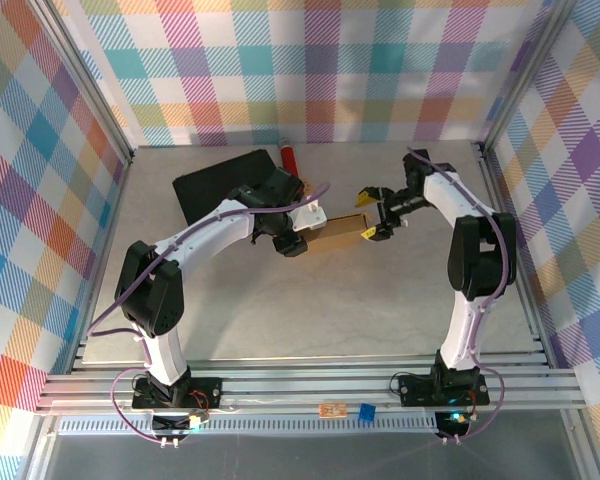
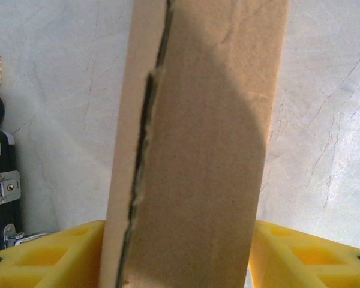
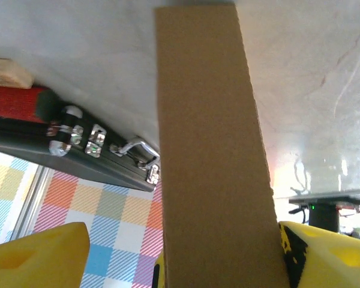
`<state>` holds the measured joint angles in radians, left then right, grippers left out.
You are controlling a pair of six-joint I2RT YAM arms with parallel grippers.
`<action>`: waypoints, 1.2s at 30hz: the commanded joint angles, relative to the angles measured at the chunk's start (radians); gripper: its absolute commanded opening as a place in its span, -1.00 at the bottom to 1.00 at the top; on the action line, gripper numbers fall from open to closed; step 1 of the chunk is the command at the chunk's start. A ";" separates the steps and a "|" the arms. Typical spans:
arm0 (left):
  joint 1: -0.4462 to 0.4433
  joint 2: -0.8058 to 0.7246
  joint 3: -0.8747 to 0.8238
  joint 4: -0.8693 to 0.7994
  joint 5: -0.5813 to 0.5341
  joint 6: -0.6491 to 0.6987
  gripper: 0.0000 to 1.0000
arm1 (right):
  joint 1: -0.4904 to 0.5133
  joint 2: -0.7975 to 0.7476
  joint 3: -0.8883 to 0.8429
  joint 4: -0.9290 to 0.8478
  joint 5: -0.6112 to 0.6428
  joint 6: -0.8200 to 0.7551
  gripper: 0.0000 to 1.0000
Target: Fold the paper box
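The paper box (image 1: 338,228) is an opened-up, narrow brown cardboard shape held above the table's middle. My left gripper (image 1: 302,238) grips its left end. In the left wrist view the box (image 2: 198,150) runs up between both yellow fingers (image 2: 60,255), which press on its two sides, and a split seam shows along its left edge. My right gripper (image 1: 368,213) is at the box's right end with its jaws spread. In the right wrist view the box (image 3: 210,156) rests against the right finger (image 3: 330,252), while the left one stands well clear of it.
A black case (image 1: 215,185) with metal latches (image 3: 138,153) lies at the back left, just behind my left arm. A small red cylinder (image 1: 288,157) sits beside it near the back wall. Checked walls and aluminium rails enclose the table.
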<state>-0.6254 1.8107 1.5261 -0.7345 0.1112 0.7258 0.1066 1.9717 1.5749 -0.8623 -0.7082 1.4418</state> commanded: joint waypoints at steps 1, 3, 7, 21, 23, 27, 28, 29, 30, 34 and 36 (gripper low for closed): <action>-0.008 -0.027 -0.010 -0.032 0.020 -0.002 0.19 | -0.052 -0.123 -0.002 0.016 0.053 -0.145 0.66; -0.007 -0.027 -0.011 -0.037 0.025 -0.003 0.19 | -0.080 -0.183 -0.035 0.042 0.057 -0.226 0.69; -0.005 -0.028 -0.016 -0.038 0.029 -0.003 0.19 | -0.111 -0.299 -0.101 0.100 0.096 -0.430 0.65; 0.006 -0.010 0.015 -0.058 0.034 -0.002 0.18 | -0.013 -0.684 -0.559 0.517 0.252 -1.651 -0.36; 0.009 -0.007 0.015 -0.057 0.037 -0.002 0.18 | -0.003 -0.658 -0.535 0.486 0.257 -1.718 -0.34; 0.018 0.002 0.020 -0.057 0.040 -0.005 0.18 | 0.058 -0.598 -0.481 0.416 0.275 -1.836 -0.32; 0.021 0.004 0.024 -0.058 0.043 -0.007 0.18 | 0.072 -0.588 -0.471 0.404 0.278 -1.856 -0.31; 0.023 0.007 0.029 -0.059 0.046 -0.008 0.18 | 0.087 -0.579 -0.461 0.394 0.291 -1.875 -0.30; 0.025 0.010 0.032 -0.060 0.048 -0.008 0.18 | 0.100 -0.570 -0.455 0.385 0.313 -1.892 -0.30; 0.032 0.016 0.038 -0.060 0.053 -0.008 0.18 | 0.114 -0.533 -0.421 0.380 0.372 -1.907 -0.30; 0.035 0.018 0.039 -0.060 0.057 -0.009 0.18 | 0.119 -0.509 -0.392 0.374 0.368 -1.901 -0.31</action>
<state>-0.6025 1.8145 1.5345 -0.7658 0.1383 0.7223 0.2241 1.4384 1.1290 -0.4709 -0.3618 -0.3996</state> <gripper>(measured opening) 0.590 0.348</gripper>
